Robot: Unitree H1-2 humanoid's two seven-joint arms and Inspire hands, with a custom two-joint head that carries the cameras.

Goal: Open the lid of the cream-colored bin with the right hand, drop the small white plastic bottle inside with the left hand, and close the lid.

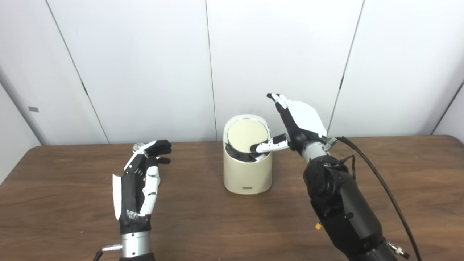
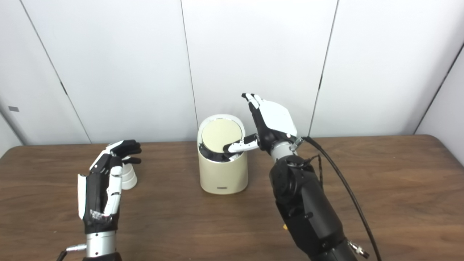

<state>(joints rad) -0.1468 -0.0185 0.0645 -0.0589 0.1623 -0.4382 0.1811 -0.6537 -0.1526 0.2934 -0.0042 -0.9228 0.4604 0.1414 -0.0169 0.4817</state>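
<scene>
On the left side of the brown table (image 2: 380, 181) is the left hand (image 2: 103, 185). It is partly shut, and it holds nothing. Its fingertips (image 2: 128, 146) curl a little toward the middle of the table.

Just beside this hand, on its far side, stands the small white plastic bottle (image 2: 128, 177). You can see it better in the right eye view, because the hand hides most of it in the other one. It looks like it stands upright, so its long way goes up and down, but part of it is hidden. It is very near the fingers, and I cannot tell if they touch it. The left hand is much nearer to the bottle than the other hand is.

Next, in the middle, stands the cream-colored bin (image 1: 247, 170). Its round lid (image 1: 247, 135) is still shut, and a shiny dark rim shows along the front edge.

To the right of the bin is the right hand (image 1: 297, 125). Its fingers point up and are spread, and it grips nothing. Its thumb (image 1: 270, 146) reaches sideways and rests at the right front edge of the lid.

I think the lid is being opened now. The bottle is to the left of the bin, so the left hand must grab it and carry it right.
</scene>
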